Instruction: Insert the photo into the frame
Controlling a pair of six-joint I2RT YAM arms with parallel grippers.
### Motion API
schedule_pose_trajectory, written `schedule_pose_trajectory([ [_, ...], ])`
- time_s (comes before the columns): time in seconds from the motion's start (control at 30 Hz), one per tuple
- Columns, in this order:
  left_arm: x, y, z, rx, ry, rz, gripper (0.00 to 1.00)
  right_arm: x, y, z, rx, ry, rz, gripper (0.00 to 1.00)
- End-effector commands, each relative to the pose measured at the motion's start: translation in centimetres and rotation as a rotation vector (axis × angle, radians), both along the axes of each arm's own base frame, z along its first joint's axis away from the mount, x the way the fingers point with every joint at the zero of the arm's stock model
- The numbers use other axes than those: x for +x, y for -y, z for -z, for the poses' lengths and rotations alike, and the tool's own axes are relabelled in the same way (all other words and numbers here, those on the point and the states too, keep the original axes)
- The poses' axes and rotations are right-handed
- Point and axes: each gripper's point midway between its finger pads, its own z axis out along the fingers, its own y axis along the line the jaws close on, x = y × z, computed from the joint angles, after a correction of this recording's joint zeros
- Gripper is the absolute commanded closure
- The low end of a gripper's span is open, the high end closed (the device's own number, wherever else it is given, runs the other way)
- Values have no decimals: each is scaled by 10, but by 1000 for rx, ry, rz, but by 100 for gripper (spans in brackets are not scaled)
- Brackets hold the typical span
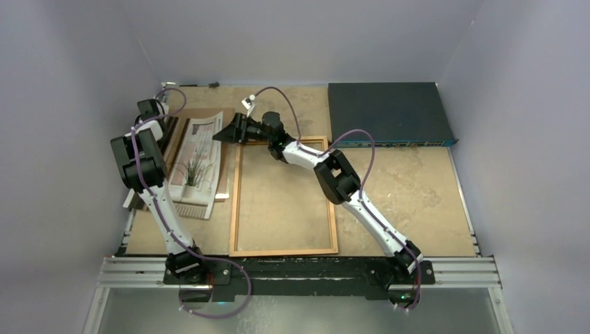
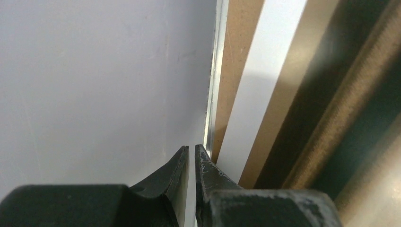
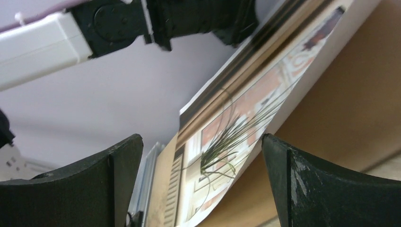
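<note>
Left gripper (image 2: 191, 152) shut, tips hidden behind arm in top view; right gripper (image 1: 222, 134) wide open nr photo (image 1: 198, 161).

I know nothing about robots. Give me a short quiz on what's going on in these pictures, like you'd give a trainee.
1. True or false: the photo already lies inside the frame.
2. Which gripper stands wide open? A) left gripper B) right gripper
3. Fill in: the dark blue box sits at the table's far ____ corner.

Key:
1. False; the photo lies to the left of the frame.
2. B
3. right
</note>
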Motion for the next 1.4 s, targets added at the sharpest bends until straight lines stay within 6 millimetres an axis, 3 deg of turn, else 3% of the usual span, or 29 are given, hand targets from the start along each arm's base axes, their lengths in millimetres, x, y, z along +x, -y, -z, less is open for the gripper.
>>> schedule_pose_trajectory([
  [0.0,-15,66,53,-214,-110,117,92,-46,-11,-69,125,90,-136,1],
  [0.17,-18,69,54,-220,-119,122,92,-50,-9,-55,93,58,-125,1],
  [0.3,-19,66,51,-212,-117,116,92,-15,-14,-37,-91,80,51,1],
  [0.47,-18,59,45,-208,-102,109,93,24,0,-28,-332,189,299,1],
  [0.7,-22,54,47,-203,-114,97,93,53,14,-3,-443,221,428,1],
  [1.03,-26,53,54,-205,-127,91,94,66,20,39,-473,193,418,1],
  [1.37,-26,53,52,-209,-125,86,94,53,8,52,-414,189,318,1],
])
